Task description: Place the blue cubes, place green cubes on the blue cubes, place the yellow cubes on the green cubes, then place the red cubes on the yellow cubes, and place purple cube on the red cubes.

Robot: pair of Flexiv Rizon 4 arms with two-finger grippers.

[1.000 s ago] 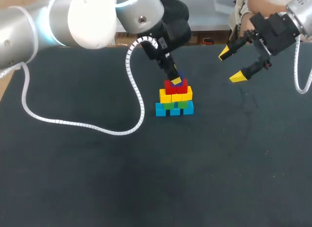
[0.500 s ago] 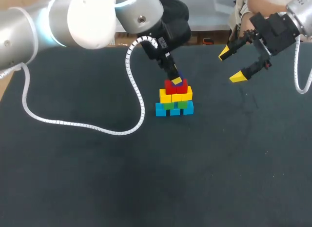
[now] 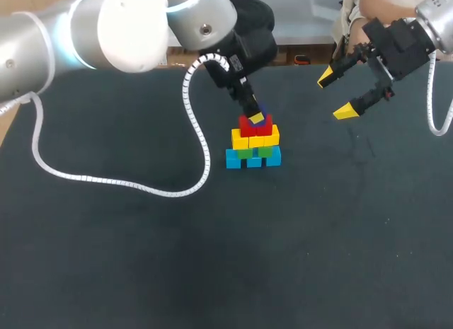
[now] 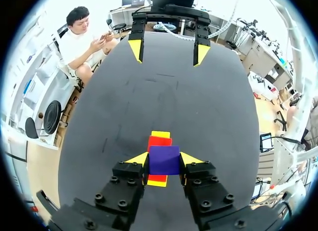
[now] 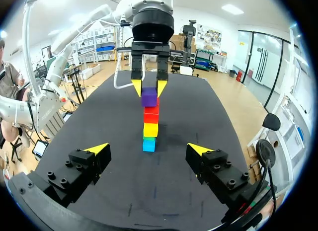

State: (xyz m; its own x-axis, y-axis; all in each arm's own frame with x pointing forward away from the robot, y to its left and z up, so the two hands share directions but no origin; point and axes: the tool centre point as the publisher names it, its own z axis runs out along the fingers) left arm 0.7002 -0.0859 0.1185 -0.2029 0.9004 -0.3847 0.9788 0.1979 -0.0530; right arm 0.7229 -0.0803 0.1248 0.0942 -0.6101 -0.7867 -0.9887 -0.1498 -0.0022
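A stepped stack stands mid-table: blue cubes (image 3: pixel 253 158) at the base, green cubes (image 3: pixel 253 151) on them, yellow cubes (image 3: pixel 255 138) above, red cubes (image 3: pixel 255 124) higher up. My left gripper (image 3: pixel 255 117) is shut on the purple cube (image 4: pixel 164 160), holding it at the top of the stack; the purple cube (image 5: pixel 149 97) rests on or just over the red cubes (image 5: pixel 151 114). My right gripper (image 3: pixel 337 94) hangs open and empty above the table's far right, well apart from the stack. The same open right gripper (image 5: pixel 149 151) faces the stack from a distance.
The dark table top (image 3: pixel 212 258) is bare apart from the stack. A white coiled cable (image 3: pixel 127 180) from my left arm loops over the table to the left of the stack.
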